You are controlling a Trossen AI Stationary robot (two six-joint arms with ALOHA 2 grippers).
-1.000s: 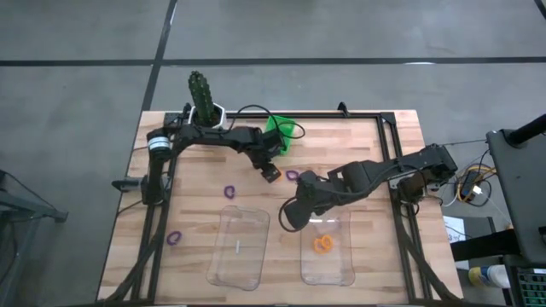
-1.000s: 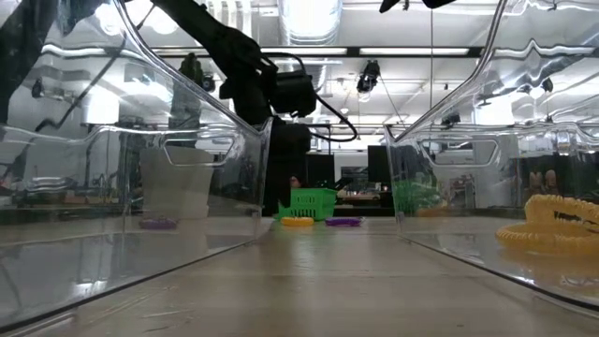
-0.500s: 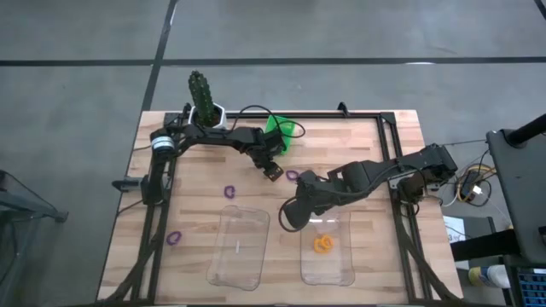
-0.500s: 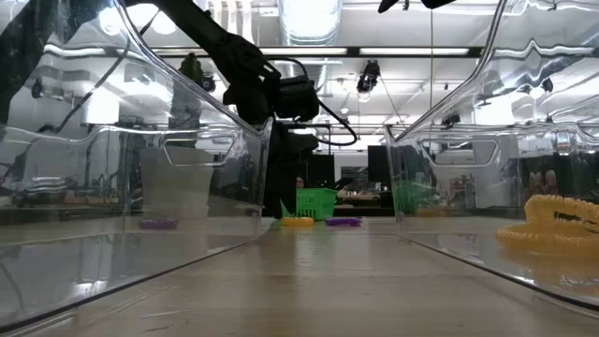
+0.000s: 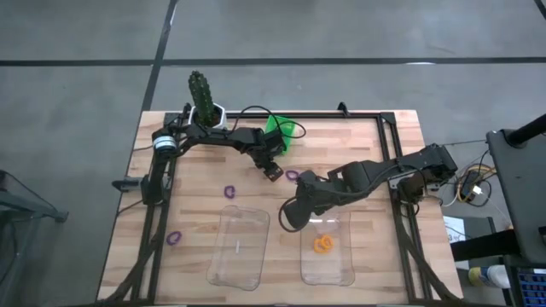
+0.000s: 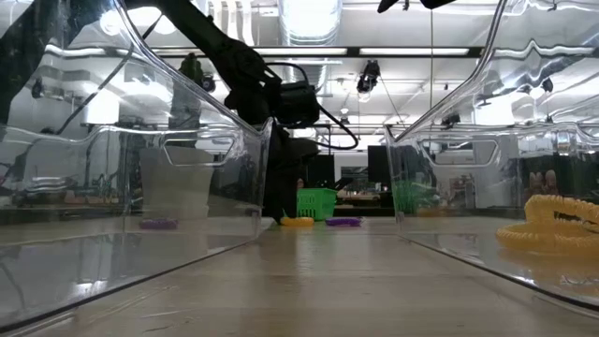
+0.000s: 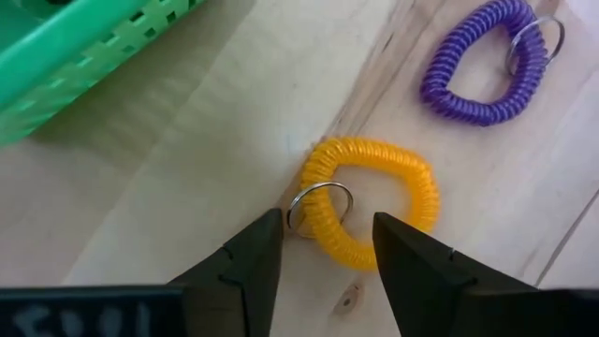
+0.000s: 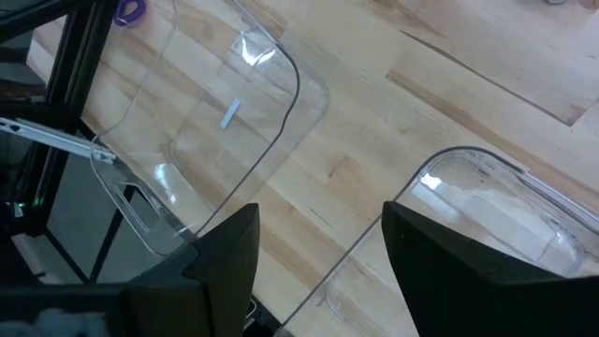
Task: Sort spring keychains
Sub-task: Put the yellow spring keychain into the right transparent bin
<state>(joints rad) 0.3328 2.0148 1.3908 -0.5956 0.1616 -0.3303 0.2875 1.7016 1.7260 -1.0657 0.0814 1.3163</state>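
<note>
High view: the left gripper (image 5: 273, 171) has been lowering slowly beside the green basket (image 5: 280, 134); the right gripper (image 5: 293, 215) is waiting at the clear trays.

Left wrist view: its parted, empty jaws are straddling the orange spring keychain (image 7: 370, 202) beside a purple spring keychain (image 7: 487, 63), suggesting a pickup.

No writing is legible.

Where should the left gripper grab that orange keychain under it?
Take the orange spring keychain across the coil strand beside its metal ring, coming straight down. It lies flat on the table, and the open left gripper straddles that end.
</note>
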